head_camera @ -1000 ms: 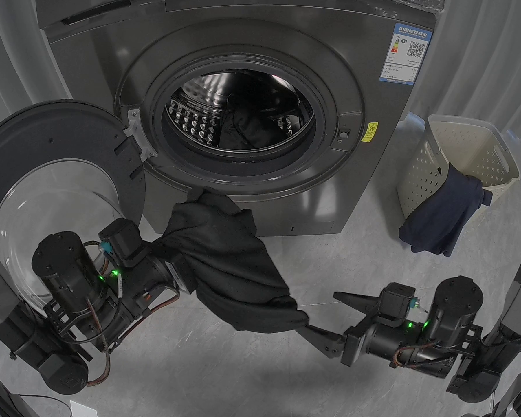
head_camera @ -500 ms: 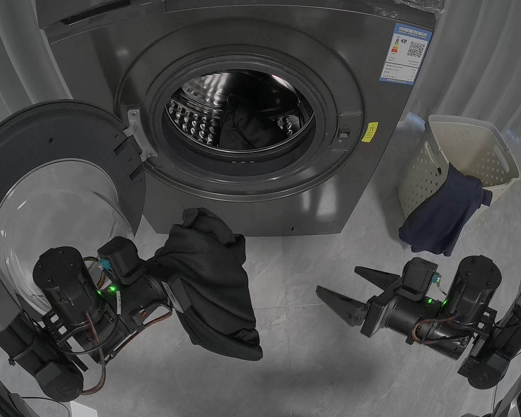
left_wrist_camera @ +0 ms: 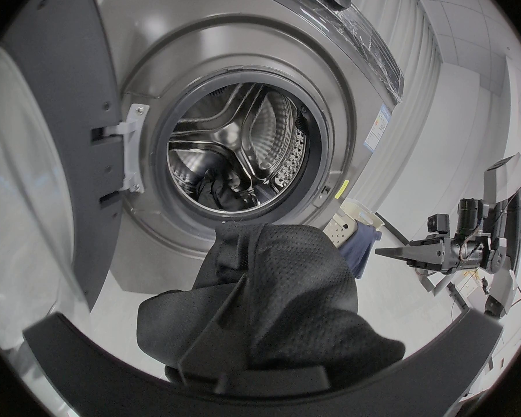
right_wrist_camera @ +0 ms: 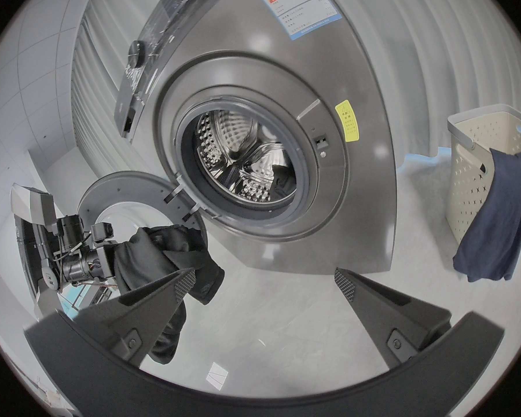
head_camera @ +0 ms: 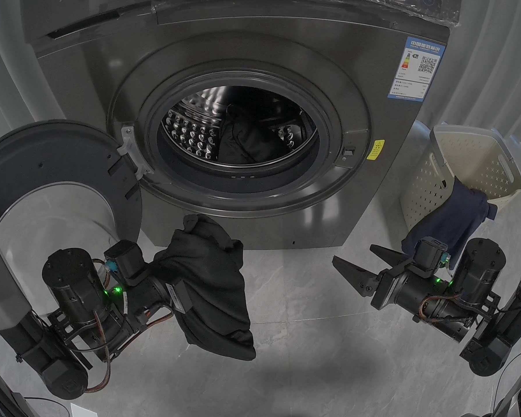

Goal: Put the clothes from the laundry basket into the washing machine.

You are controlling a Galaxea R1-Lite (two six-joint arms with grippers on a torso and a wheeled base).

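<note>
Currently held item: a black garment [head_camera: 214, 285] is gripped at one end; the rest hangs loose and clear of the grey floor [head_camera: 307, 296].
Left gripper [head_camera: 176, 293]: closed on the black garment, with the fingers largely wrapped by the cloth; it is positioned low, below and in front of the drum opening [head_camera: 237, 125], just beside the open door [head_camera: 46, 169].
Right gripper [head_camera: 355, 254]: the jaws are spread wide and nothing is held; it is positioned low above the floor, between the washing machine front and the laundry basket, well apart from the black garment.
Washing machine [head_camera: 260, 47]: a dark grey front loader; the door is swung fully open to the robot's left on its hinge.
Drum contents: one dark garment [head_camera: 246, 140] is seen lying at the back of the steel drum.
Laundry basket [head_camera: 480, 152]: a cream perforated basket is set on the floor just beside the machine, on the robot's right.
Navy garment [head_camera: 451, 218]: it is draped over the basket's near rim, with most of the cloth hanging down the outside wall.
</note>
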